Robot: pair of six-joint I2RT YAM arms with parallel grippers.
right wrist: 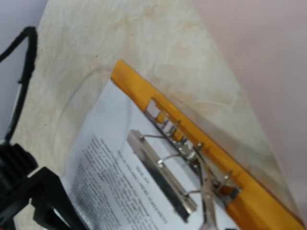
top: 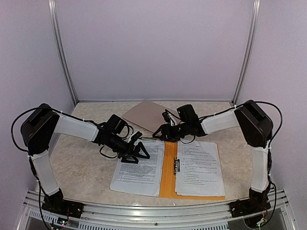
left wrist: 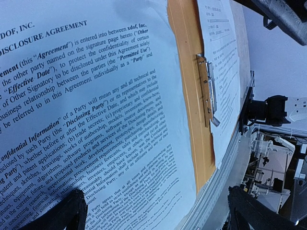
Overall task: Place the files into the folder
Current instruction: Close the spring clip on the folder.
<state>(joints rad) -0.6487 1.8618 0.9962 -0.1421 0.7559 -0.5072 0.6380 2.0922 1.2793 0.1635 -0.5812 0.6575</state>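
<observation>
Currently showing as 2 lots of files: a left stack (top: 138, 168) lying flat on the open folder's left half and touching or overlapping its orange strip, and a right stack (top: 199, 167) resting on the folder's right half. Likely to handle as light, limp and slippery: bound to sag if lifted by 1 corner, and to fan apart if dragged. Probably best taken at a free outer edge, or slid flat toward the folder's spine instead of being lifted. Worth minding the metal clip (top: 176, 165) on that spine, between the 2 stacks; could snag or crease a sheet pushed against it. Spread wide and holding nothing, the left fingers (left wrist: 67, 213), hovering over the far end of the left stack. Poised at the folder's far edge near the clip, the right fingers (right wrist: 43, 196); cannot tell whether partly parted or gripping something. Beyond the folder's far edge, well apart from the files, a grey-brown board (top: 146, 114); no obstacle by the look of it. Under the folder, a pale marbled surface (top: 86, 167).
</observation>
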